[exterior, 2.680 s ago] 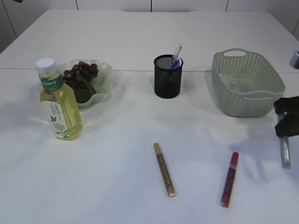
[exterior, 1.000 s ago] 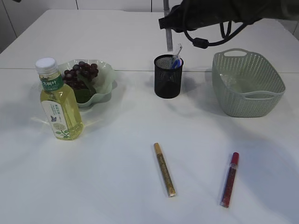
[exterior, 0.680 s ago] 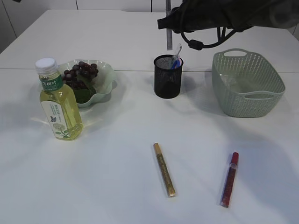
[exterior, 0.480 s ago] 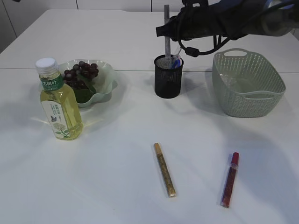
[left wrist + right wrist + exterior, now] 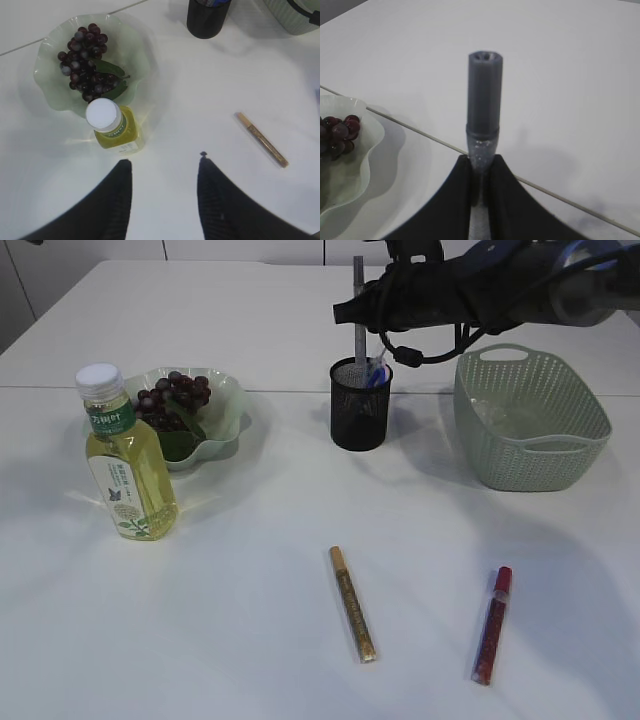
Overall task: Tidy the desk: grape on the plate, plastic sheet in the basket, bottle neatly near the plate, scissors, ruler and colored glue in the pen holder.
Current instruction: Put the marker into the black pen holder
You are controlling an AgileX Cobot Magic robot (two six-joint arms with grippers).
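Exterior view: right gripper (image 5: 362, 302), clamped on the upright silver glue stick (image 5: 359, 310), holds it directly above the pen holder (image 5: 360, 405), lower end inside the rim

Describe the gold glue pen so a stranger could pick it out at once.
Start at the black mesh pen holder in the middle of the table, then come straight toward the near edge. The gold glue pen lies flat there in the open. Its neighbour to the right, the red pen, also lies flat, but only this one is gold with a tan cap.
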